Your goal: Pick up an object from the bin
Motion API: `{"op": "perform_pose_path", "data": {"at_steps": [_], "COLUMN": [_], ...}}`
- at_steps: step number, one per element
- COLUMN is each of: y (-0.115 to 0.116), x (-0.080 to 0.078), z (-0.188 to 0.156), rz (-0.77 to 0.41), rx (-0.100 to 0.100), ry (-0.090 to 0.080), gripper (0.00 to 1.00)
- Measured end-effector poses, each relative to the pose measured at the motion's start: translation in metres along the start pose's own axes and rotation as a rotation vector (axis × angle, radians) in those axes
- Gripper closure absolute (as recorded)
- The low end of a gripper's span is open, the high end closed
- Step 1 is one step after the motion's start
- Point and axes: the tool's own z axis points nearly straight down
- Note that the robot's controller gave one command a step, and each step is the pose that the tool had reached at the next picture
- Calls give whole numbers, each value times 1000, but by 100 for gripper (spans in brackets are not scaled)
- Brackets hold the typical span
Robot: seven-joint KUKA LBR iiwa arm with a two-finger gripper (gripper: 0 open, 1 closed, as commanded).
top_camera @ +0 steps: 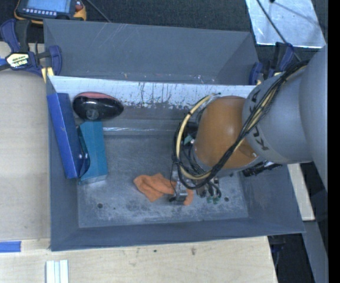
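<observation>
A crumpled orange cloth [152, 186] lies on the bin floor near the front middle. My gripper [179, 194] is down at the cloth's right end, under the orange cover, with its tips touching the fabric. A bit of orange shows at the tips, but I cannot make out how the fingers stand. Further left, a teal block [94, 152] leans against a long blue flat piece [60, 135] along the left wall. A black and red computer mouse [97, 106] rests in the back left corner.
The arm with its orange cover and cables fills the right half of the bin. A small dark green item [214, 198] lies just right of the gripper, near the front wall.
</observation>
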Motion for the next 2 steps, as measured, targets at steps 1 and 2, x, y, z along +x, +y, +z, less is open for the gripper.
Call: {"op": "perform_pose_path", "data": {"at_steps": [1,2], "y": [0,0], "x": [1,1], "z": [-19,-42], "rz": [0,0], "rx": [0,0], "ry": [4,2], "gripper": [100,100]}}
